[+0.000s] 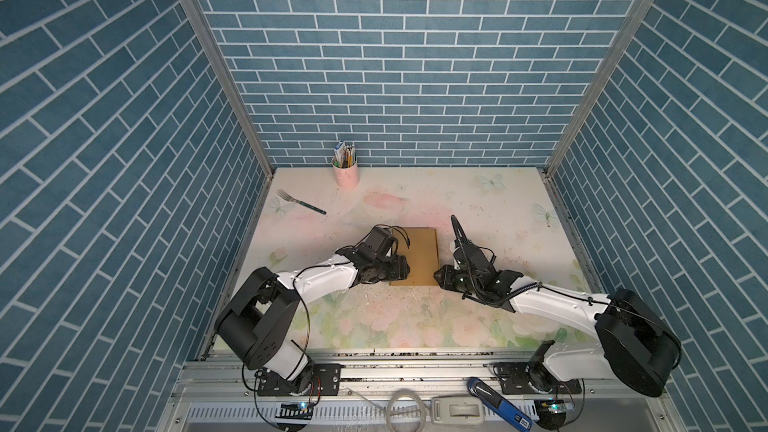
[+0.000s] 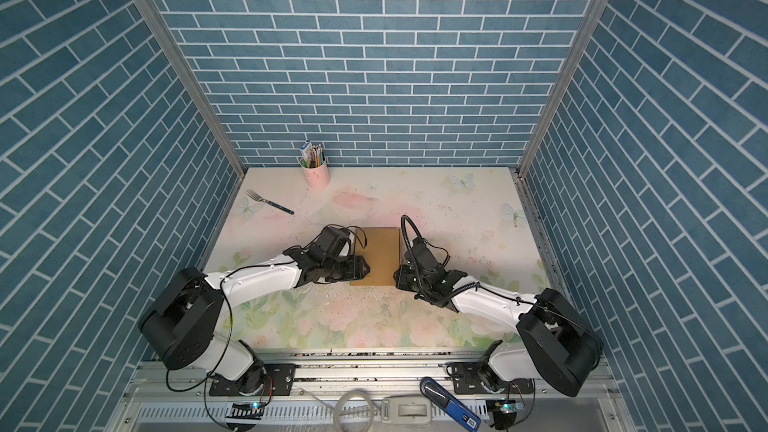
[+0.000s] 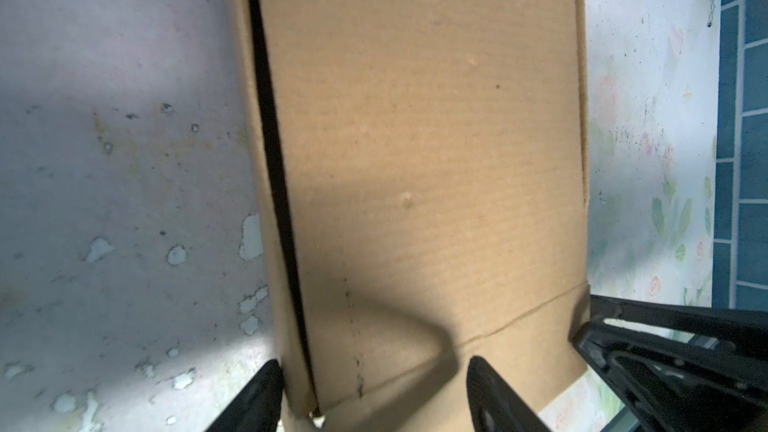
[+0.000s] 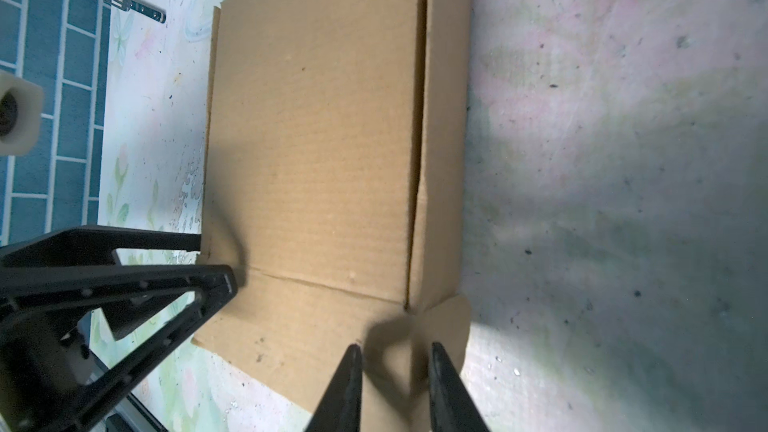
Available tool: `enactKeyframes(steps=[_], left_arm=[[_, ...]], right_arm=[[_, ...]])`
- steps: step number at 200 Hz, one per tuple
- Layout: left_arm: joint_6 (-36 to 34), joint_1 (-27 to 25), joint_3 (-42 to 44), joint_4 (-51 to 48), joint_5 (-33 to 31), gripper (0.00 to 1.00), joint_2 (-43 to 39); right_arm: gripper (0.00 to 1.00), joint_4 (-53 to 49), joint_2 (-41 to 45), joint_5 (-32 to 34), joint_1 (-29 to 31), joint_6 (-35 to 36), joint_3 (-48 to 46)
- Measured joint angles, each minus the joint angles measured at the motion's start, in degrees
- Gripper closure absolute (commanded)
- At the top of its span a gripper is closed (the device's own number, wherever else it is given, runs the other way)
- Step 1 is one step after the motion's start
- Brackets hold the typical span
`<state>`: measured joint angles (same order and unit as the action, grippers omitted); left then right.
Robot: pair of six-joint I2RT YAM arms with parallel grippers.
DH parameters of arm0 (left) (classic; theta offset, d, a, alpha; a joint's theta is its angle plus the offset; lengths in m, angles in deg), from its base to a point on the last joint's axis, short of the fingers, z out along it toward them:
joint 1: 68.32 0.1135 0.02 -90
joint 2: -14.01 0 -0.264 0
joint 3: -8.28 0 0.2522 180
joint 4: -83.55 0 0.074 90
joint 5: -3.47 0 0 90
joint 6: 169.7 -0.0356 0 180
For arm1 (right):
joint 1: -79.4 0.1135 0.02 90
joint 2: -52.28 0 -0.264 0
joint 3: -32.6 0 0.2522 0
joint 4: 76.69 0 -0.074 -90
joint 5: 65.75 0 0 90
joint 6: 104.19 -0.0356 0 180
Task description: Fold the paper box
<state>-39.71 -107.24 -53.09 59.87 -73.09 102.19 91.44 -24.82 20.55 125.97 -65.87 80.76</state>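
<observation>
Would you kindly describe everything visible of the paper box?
The paper box is plain brown corrugated cardboard, shallow, rectangular, lying flat on the table with its lid down. Dark slits run along its side walls. A creased front flap lies unfolded towards the robot, with a rounded tab at its right corner. The left gripper and right gripper straddle its near corners.

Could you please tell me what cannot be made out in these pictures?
- Left edge of the paper box: both top views, the left pincer and its wrist cover it.
- Right pincer grip on the tab: right wrist view, contact unclear.
- Pink cup contents: top views, too small.
</observation>
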Motion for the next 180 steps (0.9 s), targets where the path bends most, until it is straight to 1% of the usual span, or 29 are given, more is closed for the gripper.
enactKeyframes(steps=[78,138,166,180], left_arm=[[0.35,-1.14,0.00,-0.02,-1.88,0.29,0.00],[0.61,-1.66,0.00,-0.02,-2.93,0.29,0.00],[0.76,-1.79,0.00,-0.04,-3.41,0.29,0.00],[0.76,-1.86,0.02,-0.04,-3.58,0.29,0.00]], right_arm=[[0.76,1.92,0.09,-1.09,-0.02,-2.78,-1.46],[0.78,4.68,0.22,-2.36,-0.02,-6.49,-3.56],[0.78,4.83,0.85,-2.78,-0.02,-8.13,-3.63],[0.77,4.85,1.33,-2.93,-0.02,-8.61,-3.82]])
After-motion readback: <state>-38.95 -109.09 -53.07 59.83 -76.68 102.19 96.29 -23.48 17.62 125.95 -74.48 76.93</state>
